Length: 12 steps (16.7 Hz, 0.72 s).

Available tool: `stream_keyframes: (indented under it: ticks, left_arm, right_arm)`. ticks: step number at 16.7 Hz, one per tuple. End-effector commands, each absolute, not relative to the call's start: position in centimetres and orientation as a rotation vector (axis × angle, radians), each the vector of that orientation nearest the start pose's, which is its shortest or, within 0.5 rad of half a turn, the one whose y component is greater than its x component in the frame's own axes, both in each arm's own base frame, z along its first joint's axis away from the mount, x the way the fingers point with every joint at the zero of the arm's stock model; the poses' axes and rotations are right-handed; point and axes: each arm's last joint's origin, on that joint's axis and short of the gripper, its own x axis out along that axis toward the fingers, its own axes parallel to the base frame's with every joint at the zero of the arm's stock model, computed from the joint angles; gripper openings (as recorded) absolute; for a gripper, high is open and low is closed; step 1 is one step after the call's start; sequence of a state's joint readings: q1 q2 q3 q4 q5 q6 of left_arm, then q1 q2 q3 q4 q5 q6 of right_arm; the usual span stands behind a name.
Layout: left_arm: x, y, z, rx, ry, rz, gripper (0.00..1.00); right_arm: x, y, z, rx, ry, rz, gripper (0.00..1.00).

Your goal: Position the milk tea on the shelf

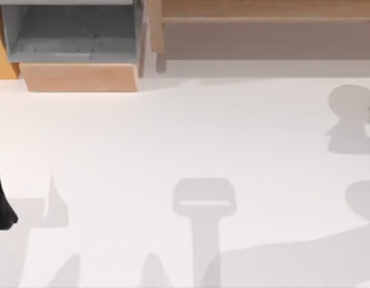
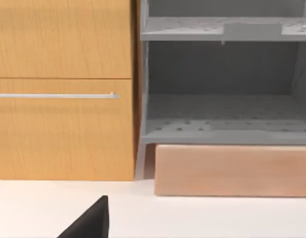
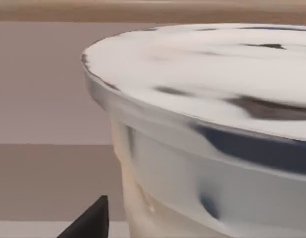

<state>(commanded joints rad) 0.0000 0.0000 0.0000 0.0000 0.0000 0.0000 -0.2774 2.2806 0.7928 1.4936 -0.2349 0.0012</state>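
The milk tea (image 3: 207, 124) is looming very close in the right wrist view — a pale cup with a whitish lid streaked with dark marks and a dark band under the lid's rim. Behind it the taupe-brown front of the shelf is showing. A black fingertip (image 3: 88, 222) of the right gripper is poking in beside the cup; whether those fingers are pinching the cup or standing apart cannot be told.

In the top view the shelf (image 1: 268, 30) is lying along the table's far edge toward the far right corner, its slim wooden leg coming down to the white table (image 1: 173, 138). At the far left corner the grey-lined box (image 1: 71, 36) with a pale wood front is sitting just beside the shelf.

The left arm (image 1: 0, 201) is waiting at the table's left edge — its finger state cannot be told.
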Motion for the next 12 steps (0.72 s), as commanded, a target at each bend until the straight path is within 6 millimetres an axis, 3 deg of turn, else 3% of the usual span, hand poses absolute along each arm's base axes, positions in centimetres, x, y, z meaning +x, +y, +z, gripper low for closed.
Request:
stream_keyframes:
  ticks: [4,12]
  left_arm:
    - [10.57,-0.12,16.00,0.000,0.000,0.000,1.00]
    - [10.57,-0.12,16.00,0.000,0.000,0.000,1.00]
  right_arm:
    - [36.54,-9.24,6.07,-0.012,-0.002,-0.016,1.00]
    - [36.54,-9.24,6.07,-0.012,-0.002,-0.016,0.40]
